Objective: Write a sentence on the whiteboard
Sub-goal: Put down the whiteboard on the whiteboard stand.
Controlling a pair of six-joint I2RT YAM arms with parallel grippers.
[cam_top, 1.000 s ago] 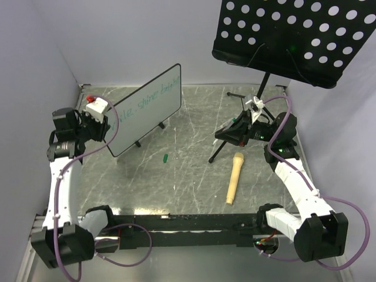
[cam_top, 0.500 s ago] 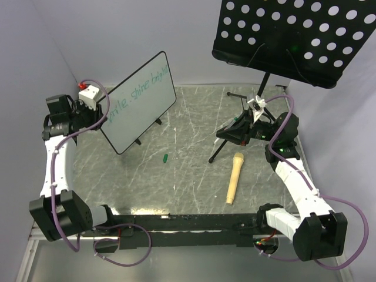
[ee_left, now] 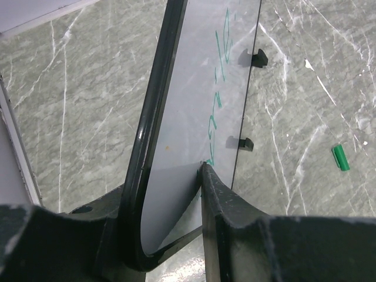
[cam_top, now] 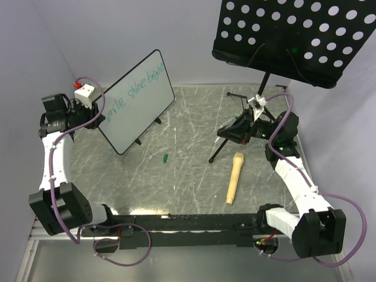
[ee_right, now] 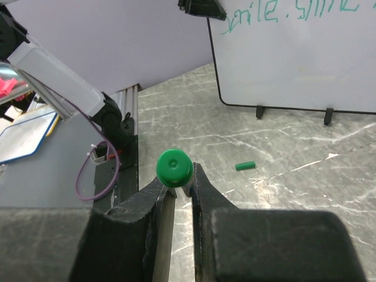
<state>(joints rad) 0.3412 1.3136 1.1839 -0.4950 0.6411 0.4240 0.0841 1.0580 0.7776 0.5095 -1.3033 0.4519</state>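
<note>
The whiteboard [cam_top: 141, 103] stands at the back left, its face turned toward the right arm. The teal sentence [cam_top: 134, 93] runs along its upper long edge. My left gripper [cam_top: 98, 120] is shut on the board's upper left corner; in the left wrist view the jaws [ee_left: 167, 182] clamp the black frame and white face [ee_left: 205, 76]. My right gripper [cam_top: 228, 133] hovers at mid right, shut on a green marker [ee_right: 174, 167], apart from the board. The board [ee_right: 305, 59] and sentence [ee_right: 282, 10] show in the right wrist view.
A small green cap [cam_top: 166, 157] lies on the marble table in front of the board. A tan microphone-shaped object [cam_top: 234, 177] lies at right of centre. The black perforated music stand [cam_top: 294, 35] rises at the back right, its legs [cam_top: 218, 151] beside my right gripper.
My left arm has swung the board left and back and turned its face more toward the camera. The right arm has hardly moved.
</note>
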